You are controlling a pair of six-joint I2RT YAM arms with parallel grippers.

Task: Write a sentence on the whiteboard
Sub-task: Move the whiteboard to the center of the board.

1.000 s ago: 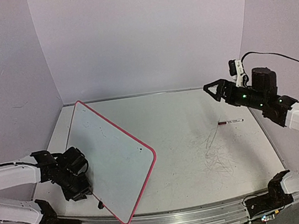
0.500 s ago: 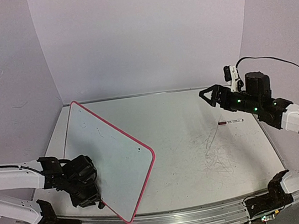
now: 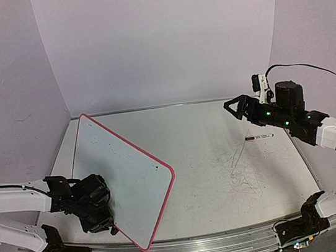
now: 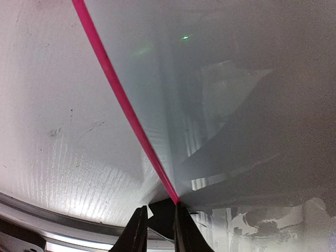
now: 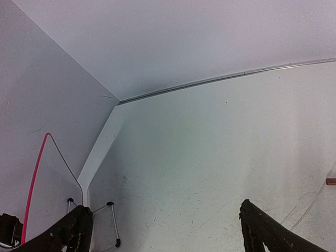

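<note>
One whiteboard (image 3: 122, 176) stands tilted on the left of the bench (image 3: 210, 157); the left claw (image 4: 159, 231) is closed on its near rim. The right claw (image 3: 233, 110) hovers wide open, far right, near one marker (image 3: 259, 136).

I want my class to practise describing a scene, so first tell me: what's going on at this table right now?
The left pincer is clamped on the near edge of the whiteboard, holding it tilted over the table. The right pincer hangs open above the far right side with nothing in it. A marker lies on the table close to it, not picked up. The board's face shows no writing yet.
</note>
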